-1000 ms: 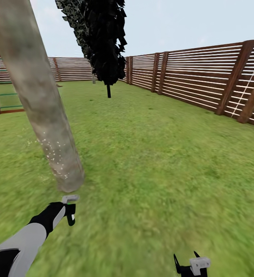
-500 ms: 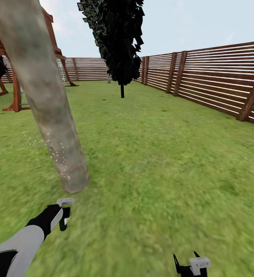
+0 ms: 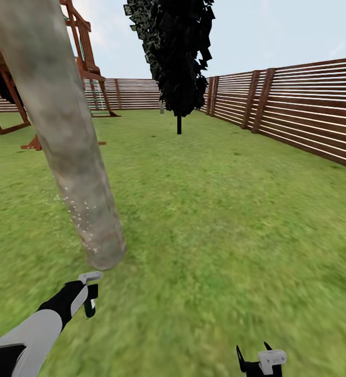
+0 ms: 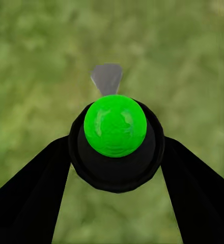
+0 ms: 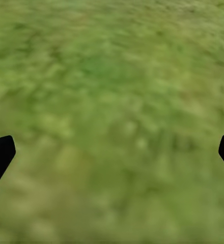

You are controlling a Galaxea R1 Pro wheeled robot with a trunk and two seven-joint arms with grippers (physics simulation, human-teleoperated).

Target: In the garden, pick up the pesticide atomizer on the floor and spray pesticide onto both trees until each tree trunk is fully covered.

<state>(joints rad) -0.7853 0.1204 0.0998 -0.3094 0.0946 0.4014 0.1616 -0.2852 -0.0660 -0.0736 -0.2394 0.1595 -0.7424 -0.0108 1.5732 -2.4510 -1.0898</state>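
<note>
A thick, leaning beige-grey tree trunk (image 3: pixel 71 152) rises from the grass (image 3: pixel 220 235) at the left of the head view. Whitish pesticide specks (image 3: pixel 81 222) dot its lower part and drift just left of it. My left gripper (image 3: pixel 89 303) hangs low just in front of the trunk's base. It is shut on the pesticide atomizer (image 4: pixel 115 126), a black body with a green ball top and a grey nozzle, held between the fingers of the left gripper (image 4: pixel 117 148). My right gripper (image 3: pixel 252 350) sits at the bottom edge; its wrist view shows the right gripper (image 5: pixel 112 152) open over bare grass.
A narrow dark tree (image 3: pixel 178 57) stands mid-lawn behind. A brown slat fence (image 3: pixel 299 115) runs along the right and the back. A red-brown wooden play frame (image 3: pixel 84 57) stands behind the trunk at left. Open grass spreads to the right of the trunk.
The camera has swung left, so trunk, dark tree and fence sit further right in the picture and more of the play frame shows. My left gripper still holds the atomizer by the trunk's base.
</note>
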